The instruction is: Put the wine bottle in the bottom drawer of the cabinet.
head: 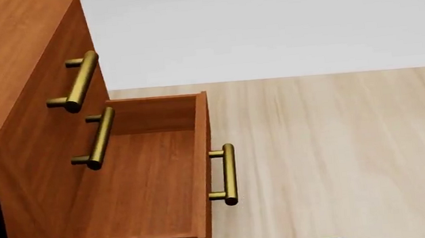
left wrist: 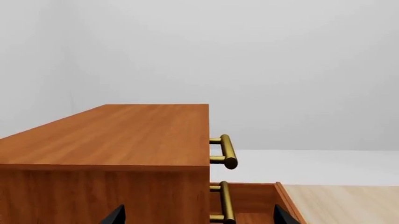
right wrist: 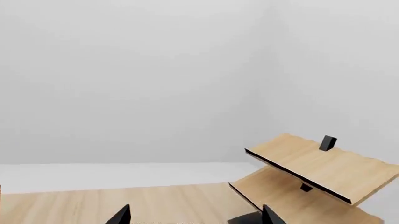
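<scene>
From my seat all three feeds come through bright and evenly lit, a soft flat light with no source I can place. Nothing glares, even the brass handles (head: 84,79) carry only a thin pale streak along their length. Shadows are faint: the open bottom drawer (head: 148,176) is barely darker inside than the cabinet (head: 7,67) top. The grey wall washes out to a smooth gradient in both wrist feeds. Edges are crisp everywhere, no motion blur, no soft focus, and straight lines stay straight out to the corners.
</scene>
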Tool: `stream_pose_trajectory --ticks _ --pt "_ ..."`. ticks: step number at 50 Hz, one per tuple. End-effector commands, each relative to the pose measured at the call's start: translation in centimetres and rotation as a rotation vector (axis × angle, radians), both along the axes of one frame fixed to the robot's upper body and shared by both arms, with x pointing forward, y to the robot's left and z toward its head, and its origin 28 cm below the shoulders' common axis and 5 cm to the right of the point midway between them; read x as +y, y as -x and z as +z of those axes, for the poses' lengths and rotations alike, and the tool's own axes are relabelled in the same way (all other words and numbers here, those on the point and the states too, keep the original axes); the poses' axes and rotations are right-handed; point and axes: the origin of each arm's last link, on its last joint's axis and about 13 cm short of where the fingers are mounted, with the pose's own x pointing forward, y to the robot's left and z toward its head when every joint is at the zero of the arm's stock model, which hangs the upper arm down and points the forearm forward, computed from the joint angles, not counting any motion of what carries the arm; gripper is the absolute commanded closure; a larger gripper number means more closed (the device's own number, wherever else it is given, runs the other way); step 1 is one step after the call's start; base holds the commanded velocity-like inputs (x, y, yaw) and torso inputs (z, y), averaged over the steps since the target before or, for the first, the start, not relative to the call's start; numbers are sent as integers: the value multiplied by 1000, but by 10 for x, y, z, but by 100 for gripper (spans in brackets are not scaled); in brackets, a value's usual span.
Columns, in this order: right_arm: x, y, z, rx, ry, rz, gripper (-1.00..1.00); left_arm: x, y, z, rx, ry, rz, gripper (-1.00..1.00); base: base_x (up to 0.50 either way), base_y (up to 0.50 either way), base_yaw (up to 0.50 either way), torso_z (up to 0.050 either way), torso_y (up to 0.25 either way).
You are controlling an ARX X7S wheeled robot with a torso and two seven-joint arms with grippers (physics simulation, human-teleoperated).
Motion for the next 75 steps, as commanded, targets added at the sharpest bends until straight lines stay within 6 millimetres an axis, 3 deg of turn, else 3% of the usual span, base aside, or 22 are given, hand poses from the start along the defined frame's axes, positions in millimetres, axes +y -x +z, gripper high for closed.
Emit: stream_pose_trajectory --ticks 1,75 --pt "-8 2 -2 0 -12 -46 -100 -1 -1 -2 4 -1 -4 -100 0 0 0 0 0" --pt "-46 -11 -24 76 -83 -198 -100 -1 -3 -6 17 6 -7 -100 0 0 0 0 0"
